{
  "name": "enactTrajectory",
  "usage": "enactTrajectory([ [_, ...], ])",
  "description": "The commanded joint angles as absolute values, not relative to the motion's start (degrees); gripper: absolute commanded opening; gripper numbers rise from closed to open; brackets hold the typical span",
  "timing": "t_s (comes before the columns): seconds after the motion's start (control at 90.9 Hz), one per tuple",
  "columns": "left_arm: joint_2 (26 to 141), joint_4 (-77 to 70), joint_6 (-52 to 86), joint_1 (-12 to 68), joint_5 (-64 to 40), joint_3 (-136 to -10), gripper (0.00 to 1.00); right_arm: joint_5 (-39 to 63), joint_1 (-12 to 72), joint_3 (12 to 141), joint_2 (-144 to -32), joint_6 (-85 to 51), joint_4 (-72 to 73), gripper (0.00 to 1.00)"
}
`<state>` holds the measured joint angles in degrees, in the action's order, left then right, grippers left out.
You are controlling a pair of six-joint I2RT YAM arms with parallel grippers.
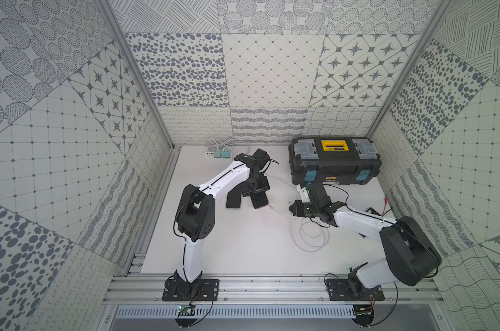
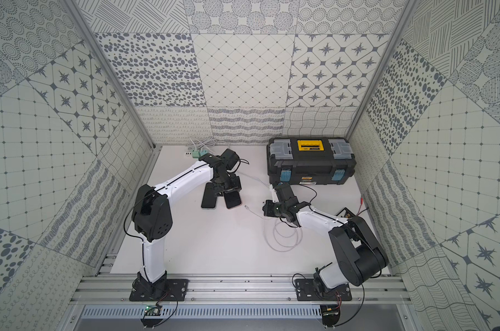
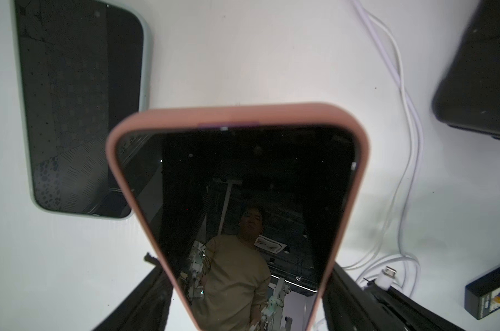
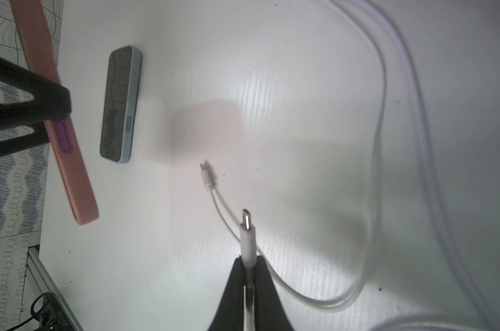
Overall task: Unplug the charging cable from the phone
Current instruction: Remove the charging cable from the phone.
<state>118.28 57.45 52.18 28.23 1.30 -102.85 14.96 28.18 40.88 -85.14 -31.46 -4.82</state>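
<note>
Charging cable [image 4: 247,238], white, USB-C plug bare: pinched in the fully closed right gripper [image 4: 248,266], well apart from the pink-cased phone [image 3: 237,186], so unplugging looks done. Phone: clamped by its edges in the narrowed left gripper [image 3: 248,286], held tilted over the table [image 4: 300,86], likely to steady it against the pull.

Bright, even light pours down from overhead. The white tabletop [image 1: 243,243] nearly washes out in both top views, and shadows there are faint. The patterned walls [image 1: 56,143] bow outward toward the frame edges. In the right wrist view the cable plug [image 4: 247,238] is sharp, with a soft grey shadow beside it, while the cable loops [image 4: 383,86] blur with a purplish fringe. The pink-cased phone [image 3: 237,186] has a dark screen that mirrors the room.
</note>
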Motion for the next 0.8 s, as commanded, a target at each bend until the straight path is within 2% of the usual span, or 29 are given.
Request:
enactTrajectory([
  [0.0, 120.5, 60.9, 45.3, 27.7, 0.0, -105.8, 0.49, 13.5, 28.0, 40.6, -86.8, -31.6, -4.7, 0.05],
  [0.11, 122.4, 62.5, 43.0, 27.8, 0.4, -107.4, 0.49, 13.9, 27.9, 41.3, -88.6, -31.5, -5.0, 0.14],
  [0.242, 123.9, 64.4, 40.5, 27.7, 2.4, -109.3, 0.49, 14.1, 27.9, 41.9, -90.0, -31.5, -5.0, 0.2],
  [0.385, 126.1, 66.2, 37.6, 27.7, 3.8, -111.9, 0.5, 13.9, 27.9, 43.0, -90.9, -31.2, -5.8, 0.34],
  [0.605, 130.6, 69.6, 33.8, 27.7, 5.5, -117.2, 0.51, 12.6, 27.9, 44.4, -89.2, -30.8, -7.7, 0.63],
  [0.792, 134.0, 71.6, 31.9, 27.8, 7.3, -120.0, 0.52, 11.2, 27.9, 44.3, -85.7, -30.2, -9.0, 0.74],
])
